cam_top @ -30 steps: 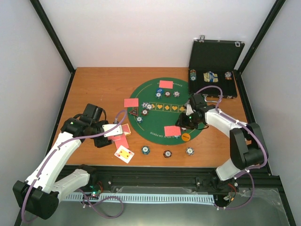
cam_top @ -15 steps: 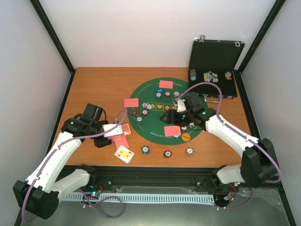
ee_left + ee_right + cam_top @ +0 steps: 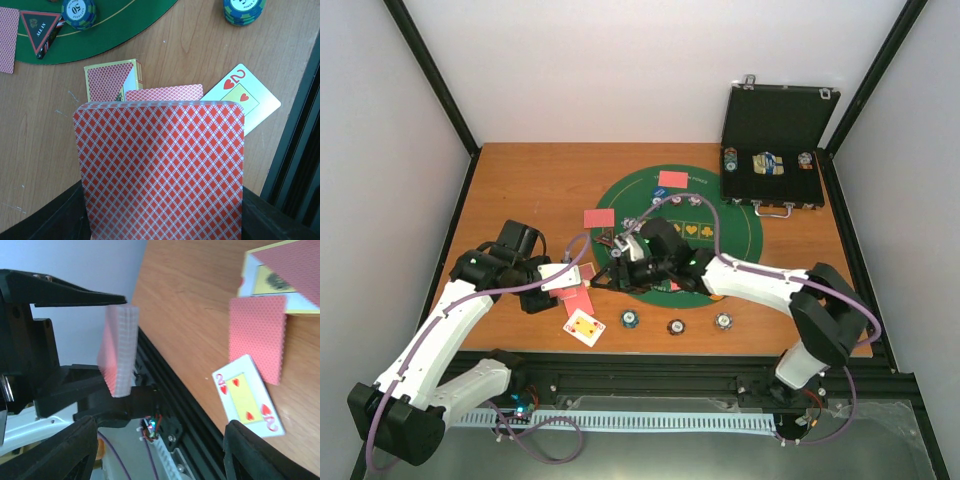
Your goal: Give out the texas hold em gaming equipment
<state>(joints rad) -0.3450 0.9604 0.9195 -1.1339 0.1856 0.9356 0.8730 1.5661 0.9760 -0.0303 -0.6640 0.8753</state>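
The left gripper [image 3: 556,279] is clamped on a deck [image 3: 160,170] of red-backed cards, held on edge over the bare wood off the left side of the mat [image 3: 735,225]. The right gripper [image 3: 608,272] reaches across the mat to its left rim with jaws spread wide and nothing between them; the deck lies ahead of them, not inside. Just off the mat's left edge lies the card box [image 3: 111,80]. A face-down loose card [image 3: 165,93] lies against the box's near side, and nearer still is a face-up two of hearts [image 3: 243,96]. The triangle [image 3: 40,31] sits on the left part of the mat with a chip [image 3: 78,11] beside it. A far card [image 3: 673,179] lies face down at the mat's far edge, and a side card [image 3: 599,217] just off its left. Three chips [image 3: 676,326] stand apart in a row on the wood off the mat's near edge. The case [image 3: 775,120] stands open off the mat's far right
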